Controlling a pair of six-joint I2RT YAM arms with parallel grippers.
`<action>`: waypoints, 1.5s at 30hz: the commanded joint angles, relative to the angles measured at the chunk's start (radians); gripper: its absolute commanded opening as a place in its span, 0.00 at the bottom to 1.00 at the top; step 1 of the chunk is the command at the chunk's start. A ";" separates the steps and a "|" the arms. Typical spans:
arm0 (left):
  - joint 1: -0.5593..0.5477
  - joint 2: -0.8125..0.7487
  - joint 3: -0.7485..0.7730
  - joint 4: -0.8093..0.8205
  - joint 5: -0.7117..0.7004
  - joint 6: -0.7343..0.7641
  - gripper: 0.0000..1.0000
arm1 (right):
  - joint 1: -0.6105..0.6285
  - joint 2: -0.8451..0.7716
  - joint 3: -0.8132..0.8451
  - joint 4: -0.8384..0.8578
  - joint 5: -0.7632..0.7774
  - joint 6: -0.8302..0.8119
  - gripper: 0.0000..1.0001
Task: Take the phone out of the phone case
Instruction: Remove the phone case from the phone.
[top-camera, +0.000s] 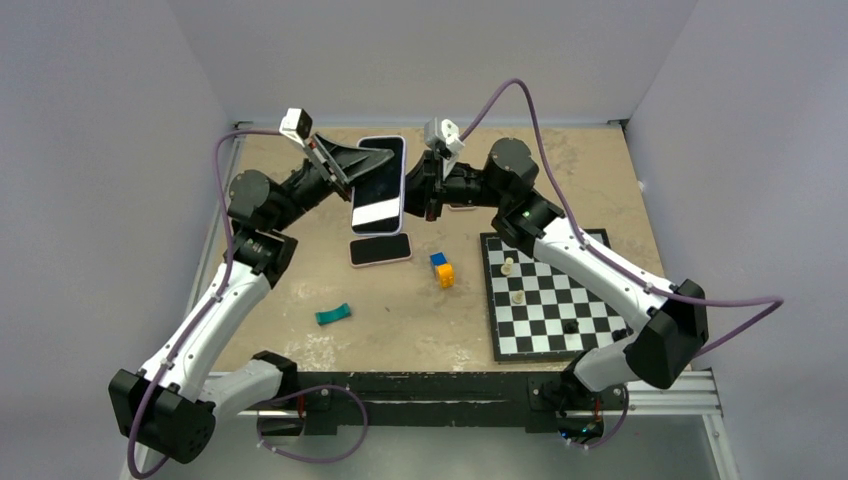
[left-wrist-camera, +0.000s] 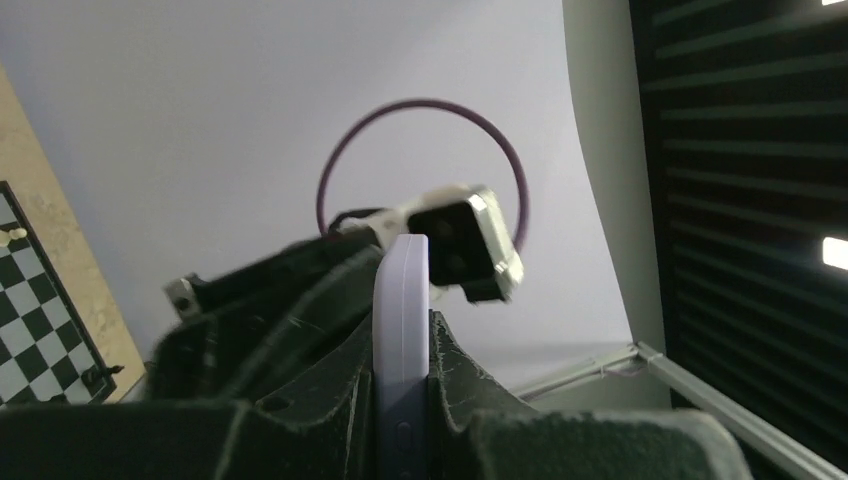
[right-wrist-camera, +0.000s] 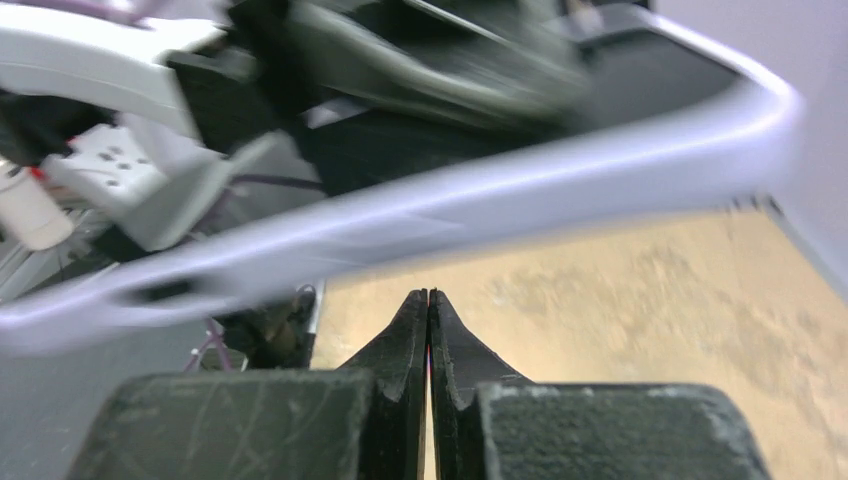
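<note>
My left gripper (top-camera: 362, 168) holds the phone (top-camera: 380, 178) in the air above the back of the table; its dark screen faces up, with a white band at the near end. The lilac phone case (left-wrist-camera: 402, 290) stands edge-on in the left wrist view, and the left gripper (left-wrist-camera: 403, 325) is shut on it. My right gripper (top-camera: 429, 196) is at the phone's right edge. In the right wrist view its jaws (right-wrist-camera: 428, 296) are pressed together with nothing between them, and the blurred lilac case rim (right-wrist-camera: 480, 205) crosses just beyond the tips.
A second phone (top-camera: 381, 250) lies flat on the table below the held one. Blue and yellow blocks (top-camera: 441, 268) sit mid-table, and a teal piece (top-camera: 333, 314) lies nearer the front. A chessboard (top-camera: 545, 295) with a few pieces is at the right. Walls close in the back and sides.
</note>
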 joint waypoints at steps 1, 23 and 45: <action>-0.019 -0.058 0.043 0.036 0.050 0.116 0.00 | -0.019 -0.023 -0.086 -0.010 0.123 0.081 0.00; -0.016 -0.069 0.161 -0.241 -0.050 0.492 0.00 | -0.018 -0.211 -0.264 0.279 -0.090 0.611 0.53; -0.017 -0.027 0.136 -0.147 0.043 0.251 0.00 | 0.000 -0.147 -0.228 0.283 -0.086 0.449 0.00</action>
